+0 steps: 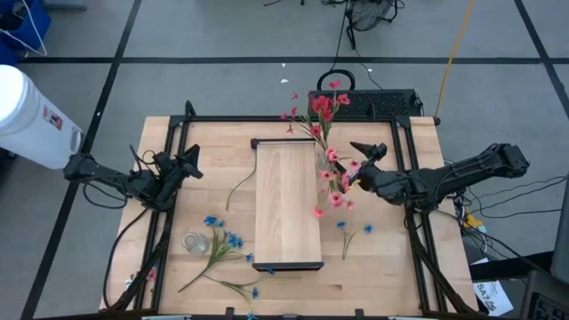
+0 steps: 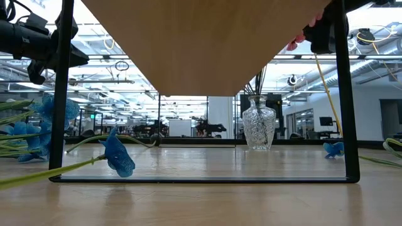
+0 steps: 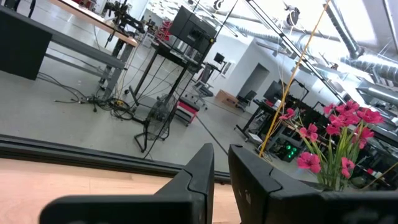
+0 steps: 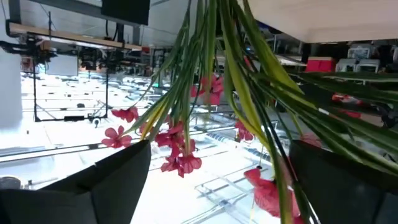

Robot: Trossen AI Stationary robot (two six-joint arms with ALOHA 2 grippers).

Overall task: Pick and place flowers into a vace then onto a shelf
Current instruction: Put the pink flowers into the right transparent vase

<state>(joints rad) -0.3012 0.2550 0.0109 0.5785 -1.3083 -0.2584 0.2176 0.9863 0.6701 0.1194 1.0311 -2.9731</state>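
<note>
1. The right gripper (image 1: 360, 164), jaws spread wide, sits beside the red-pink flowers (image 1: 325, 133) standing in a glass vase (image 2: 259, 123) just off the shelf's (image 1: 286, 204) right edge
2. Blue flowers (image 1: 222, 253) lie on the table (image 1: 391, 258) left of the shelf
3. The left gripper (image 1: 191, 164) waits at the left, jaws slightly apart

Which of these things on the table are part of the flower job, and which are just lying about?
Job:
red-pink flowers in the glass vase
blue flowers
shelf
right pincer, open by the vase

Lying about:
white bin
small glass jar
</note>
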